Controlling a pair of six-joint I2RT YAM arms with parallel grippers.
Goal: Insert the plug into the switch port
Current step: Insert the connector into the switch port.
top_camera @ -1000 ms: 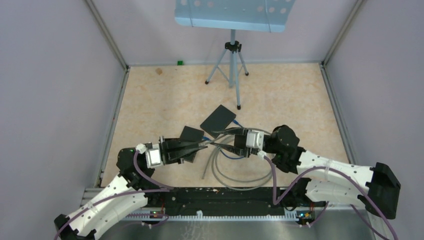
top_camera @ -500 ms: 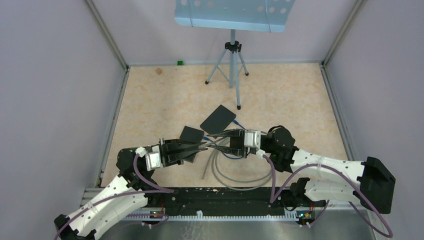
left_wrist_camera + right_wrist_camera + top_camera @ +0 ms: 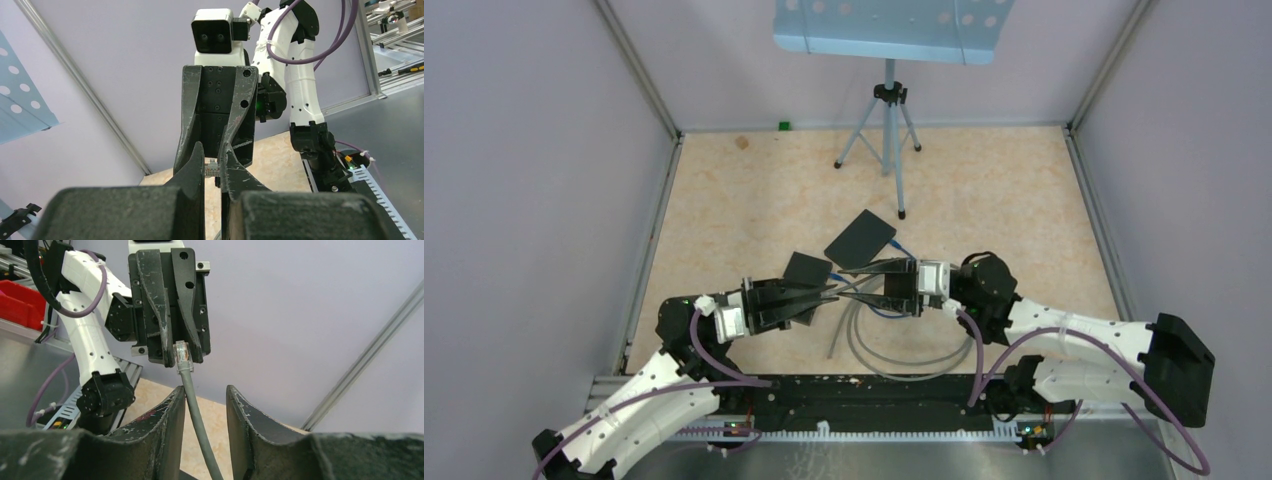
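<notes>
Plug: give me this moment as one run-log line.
left gripper: shut on plug | right gripper: open, fingers either side of grey cable behind plug | plug: held in air, not inserted

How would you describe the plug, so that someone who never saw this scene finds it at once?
Above the tan table, find the left hand, near the middle beside two black boxes. The plug is pinched in its tips. It alone is small and clear, ending the grey cable.
</notes>
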